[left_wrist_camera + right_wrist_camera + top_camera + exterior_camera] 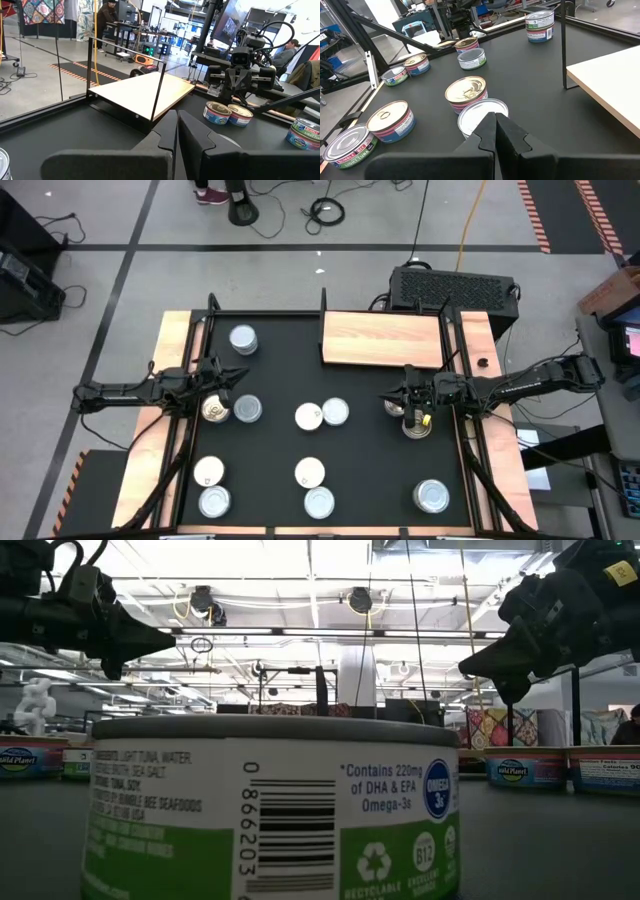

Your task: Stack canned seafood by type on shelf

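Wooden shelf (382,338), light-brown board, lies at the far edge of my black table (280,370), bare on top. Tins sit scattered on the mat: a two-high stack (243,340) at far left, a middle pair touching, a silver-topped tin (335,412) beside a white-topped one (309,417). Left gripper (238,376), fingers pressed shut and holding nothing, hovers at the left side, just beside a gold-topped tin (214,411) and a silver one (247,409). Right gripper (384,397), likewise closed and empty, hangs below the shelf's near edge, next to a tin (396,407) partly hidden under the arm.
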Robot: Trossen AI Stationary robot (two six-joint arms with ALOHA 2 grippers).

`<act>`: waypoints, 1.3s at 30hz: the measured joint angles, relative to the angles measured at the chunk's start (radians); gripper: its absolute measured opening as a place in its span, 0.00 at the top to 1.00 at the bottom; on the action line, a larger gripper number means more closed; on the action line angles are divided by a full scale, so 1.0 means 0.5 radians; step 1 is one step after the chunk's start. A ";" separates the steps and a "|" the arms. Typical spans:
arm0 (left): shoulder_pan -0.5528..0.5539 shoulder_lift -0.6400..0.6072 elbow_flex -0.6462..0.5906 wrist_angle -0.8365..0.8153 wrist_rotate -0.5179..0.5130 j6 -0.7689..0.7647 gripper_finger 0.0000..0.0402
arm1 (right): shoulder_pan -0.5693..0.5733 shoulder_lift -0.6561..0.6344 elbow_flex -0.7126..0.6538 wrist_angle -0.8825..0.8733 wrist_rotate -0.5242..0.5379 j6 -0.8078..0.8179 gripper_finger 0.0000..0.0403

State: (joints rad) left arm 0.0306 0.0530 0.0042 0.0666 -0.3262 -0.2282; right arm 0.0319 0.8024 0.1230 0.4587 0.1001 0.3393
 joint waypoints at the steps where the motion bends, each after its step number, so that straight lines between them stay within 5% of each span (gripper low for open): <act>1: -0.001 0.000 0.000 0.000 0.000 0.000 0.96 | 0.000 0.000 0.001 0.000 0.000 0.000 1.00; 5: 0.000 0.000 0.000 0.019 0.001 -0.031 0.96 | 0.000 0.001 0.001 0.091 0.005 0.059 1.00; 9: -0.001 0.000 0.000 0.244 0.052 -0.466 0.96 | 0.012 0.001 0.109 0.156 0.003 0.187 1.00; 16: 0.000 -0.002 0.000 0.375 0.050 -0.513 0.96 | 0.032 0.076 0.590 -0.184 0.016 0.182 1.00; 23: 0.000 -0.003 0.000 0.509 0.230 -1.088 0.96 | 0.035 0.389 1.099 -0.369 0.009 0.190 1.00; 29: -0.001 -0.003 0.003 0.517 0.480 -1.092 0.96 | 0.120 0.701 1.364 -0.384 0.000 0.323 1.00; 34: -0.001 -0.001 0.040 0.459 0.683 -0.804 0.96 | 0.186 0.950 1.594 -0.437 -0.090 0.475 1.00; 39: -0.001 0.027 0.113 0.452 0.724 -0.611 0.96 | 0.323 1.162 1.930 -0.936 -0.104 0.265 1.00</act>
State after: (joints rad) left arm 0.0303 0.0665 0.0608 0.2928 0.0357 -0.5335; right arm 0.1935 1.3836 1.0879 -0.0094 0.0481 0.4717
